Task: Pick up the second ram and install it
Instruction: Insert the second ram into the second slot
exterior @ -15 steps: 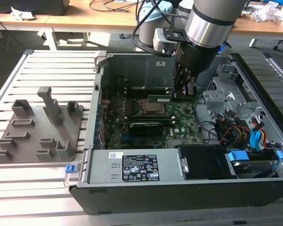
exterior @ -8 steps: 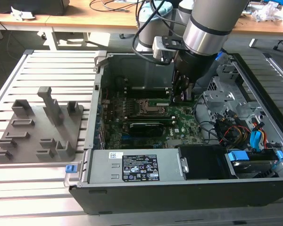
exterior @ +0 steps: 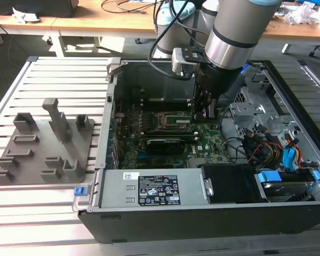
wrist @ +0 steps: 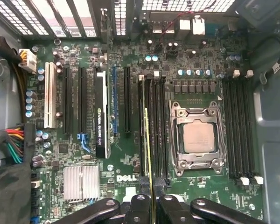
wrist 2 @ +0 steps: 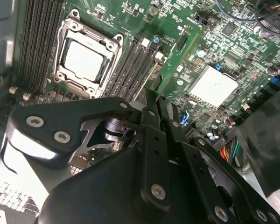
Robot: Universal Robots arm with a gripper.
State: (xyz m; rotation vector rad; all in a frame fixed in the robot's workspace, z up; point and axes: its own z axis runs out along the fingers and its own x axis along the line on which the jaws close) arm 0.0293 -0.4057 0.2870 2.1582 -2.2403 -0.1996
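Black, bolted end effector [wrist: 151,200] pinches the second ram [wrist: 148,149], a thin green stick seen edge-on, apparently just above the motherboard's [wrist: 126,156] long dark slots [wrist: 161,130].

The fingers [wrist: 139,205] look matt black. Between them the second ram [wrist: 148,140] shows a smooth green board edge. Beside them, the processor lid [wrist: 198,136] is dull metal.
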